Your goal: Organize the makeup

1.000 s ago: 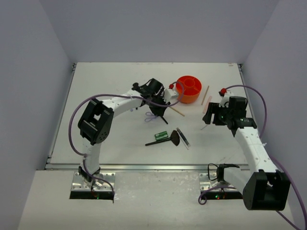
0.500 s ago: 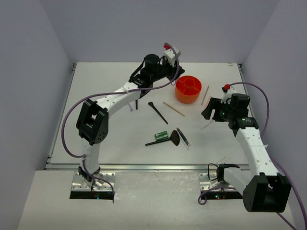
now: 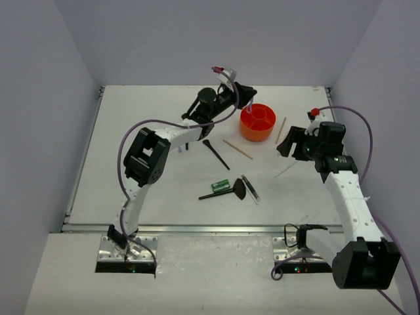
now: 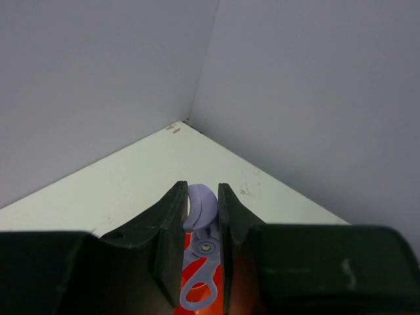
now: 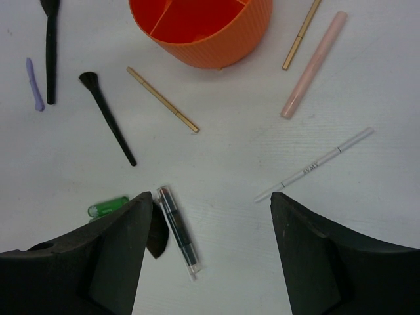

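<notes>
The left gripper (image 3: 247, 98) clamps a lilac scissor-handled tool (image 4: 199, 259) over the orange compartmented cup (image 3: 260, 135), upper centre of the overhead view. The right gripper (image 5: 210, 200) hangs at right, jaws spread wide.

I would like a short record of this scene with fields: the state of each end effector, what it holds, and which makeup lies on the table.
left end effector: shut on lilac tool
place of lilac tool: held over the orange cup
right end effector: open, holds nothing, above the table
makeup on table: white pencil, pink stick, tan stick, black brush, green tube
</notes>
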Controlling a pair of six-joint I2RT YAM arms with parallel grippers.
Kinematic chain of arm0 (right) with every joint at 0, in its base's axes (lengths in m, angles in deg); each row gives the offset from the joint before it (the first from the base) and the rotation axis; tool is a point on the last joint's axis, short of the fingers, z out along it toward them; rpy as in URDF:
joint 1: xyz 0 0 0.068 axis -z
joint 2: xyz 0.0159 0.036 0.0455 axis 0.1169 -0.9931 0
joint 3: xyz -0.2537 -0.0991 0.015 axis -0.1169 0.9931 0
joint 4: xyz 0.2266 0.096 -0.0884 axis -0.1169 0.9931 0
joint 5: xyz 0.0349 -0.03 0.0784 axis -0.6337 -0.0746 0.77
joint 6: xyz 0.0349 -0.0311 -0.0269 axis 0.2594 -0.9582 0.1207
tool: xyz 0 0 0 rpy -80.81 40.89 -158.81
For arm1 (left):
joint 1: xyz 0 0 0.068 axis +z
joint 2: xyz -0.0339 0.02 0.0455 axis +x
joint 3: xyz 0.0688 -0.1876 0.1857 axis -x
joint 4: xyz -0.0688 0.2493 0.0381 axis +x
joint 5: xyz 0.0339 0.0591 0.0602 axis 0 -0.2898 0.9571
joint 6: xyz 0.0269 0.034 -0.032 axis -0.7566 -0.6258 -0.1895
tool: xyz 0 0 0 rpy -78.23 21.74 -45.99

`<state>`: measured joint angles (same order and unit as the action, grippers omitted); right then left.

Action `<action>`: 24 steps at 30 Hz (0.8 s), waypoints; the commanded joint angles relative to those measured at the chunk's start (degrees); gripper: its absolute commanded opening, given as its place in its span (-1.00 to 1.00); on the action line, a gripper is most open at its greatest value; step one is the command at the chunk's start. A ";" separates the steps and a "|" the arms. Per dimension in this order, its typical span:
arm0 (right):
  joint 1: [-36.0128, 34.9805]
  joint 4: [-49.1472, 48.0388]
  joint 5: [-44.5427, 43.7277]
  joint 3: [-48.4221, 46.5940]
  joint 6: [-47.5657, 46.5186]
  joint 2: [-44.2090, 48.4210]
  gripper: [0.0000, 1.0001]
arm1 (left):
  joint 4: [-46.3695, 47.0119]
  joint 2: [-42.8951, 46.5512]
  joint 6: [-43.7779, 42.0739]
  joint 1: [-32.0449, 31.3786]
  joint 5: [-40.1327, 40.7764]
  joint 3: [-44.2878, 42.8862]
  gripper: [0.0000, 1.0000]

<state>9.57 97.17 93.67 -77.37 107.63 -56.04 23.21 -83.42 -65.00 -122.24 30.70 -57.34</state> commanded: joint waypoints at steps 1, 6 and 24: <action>-0.13 1.67 -1.52 -3.62 0.40 0.51 0.46 | 10.35 0.13 2.84 0.71 -2.66 1.86 -1.00; -0.13 2.39 -2.18 -3.80 0.73 0.90 0.45 | 13.44 -1.59 2.37 1.27 -5.80 4.30 -1.00; -0.13 7.29 -2.73 -5.08 2.11 1.76 0.43 | 19.75 -9.34 2.38 2.60 -10.49 0.55 -1.00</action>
<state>9.57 104.19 91.97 -82.01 108.54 -56.07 37.26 -92.86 -63.49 -119.65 22.01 -53.60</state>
